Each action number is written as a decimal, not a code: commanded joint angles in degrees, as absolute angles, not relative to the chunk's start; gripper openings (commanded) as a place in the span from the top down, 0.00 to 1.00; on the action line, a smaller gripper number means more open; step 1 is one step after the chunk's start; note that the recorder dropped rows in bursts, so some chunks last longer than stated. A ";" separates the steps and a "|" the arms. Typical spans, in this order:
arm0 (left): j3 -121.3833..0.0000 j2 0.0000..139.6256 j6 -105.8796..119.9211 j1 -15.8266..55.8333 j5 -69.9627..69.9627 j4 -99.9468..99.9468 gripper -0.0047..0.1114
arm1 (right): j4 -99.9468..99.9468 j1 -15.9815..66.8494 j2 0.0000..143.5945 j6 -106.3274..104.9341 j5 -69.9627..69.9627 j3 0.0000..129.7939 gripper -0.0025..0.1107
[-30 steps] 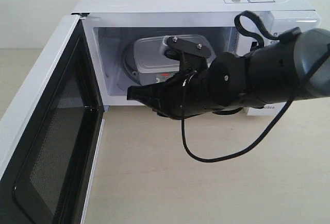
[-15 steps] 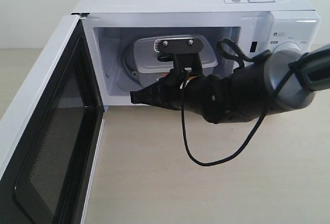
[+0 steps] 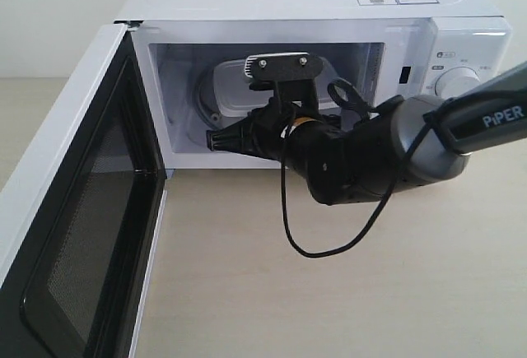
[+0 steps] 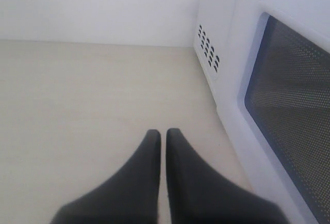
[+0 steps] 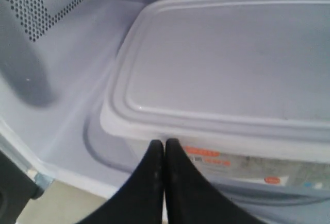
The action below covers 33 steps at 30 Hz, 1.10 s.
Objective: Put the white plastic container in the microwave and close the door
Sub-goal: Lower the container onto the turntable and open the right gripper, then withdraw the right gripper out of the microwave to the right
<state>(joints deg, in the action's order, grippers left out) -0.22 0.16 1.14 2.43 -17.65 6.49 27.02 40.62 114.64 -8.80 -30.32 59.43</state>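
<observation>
The container (image 5: 232,64) sits inside the microwave (image 3: 288,0), whose door (image 3: 74,210) stands open. The right gripper (image 5: 165,144), jaws together and empty, points at the container's labelled side. The left gripper (image 4: 163,134), jaws also together, hangs outside the microwave beside the door.

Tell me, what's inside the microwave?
A white plastic container with its lid on, sitting on the glass turntable. The right pincer, shut, is at its near side, and the arm hides part of it. The lid hides what's inside.
</observation>
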 commanded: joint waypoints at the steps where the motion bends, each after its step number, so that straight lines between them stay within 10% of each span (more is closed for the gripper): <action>1: 0.00 0.00 0.82 2.31 -17.52 6.62 0.92 | 26.46 40.50 116.57 -8.85 -29.58 62.47 0.98; 33: 0.00 0.00 0.82 2.31 -17.52 6.62 0.92 | 26.26 44.02 99.84 -12.44 -27.15 40.08 0.98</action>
<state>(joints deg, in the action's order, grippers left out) -0.22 0.16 1.14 2.43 -17.65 6.49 26.36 43.94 102.03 -11.86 -25.64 43.92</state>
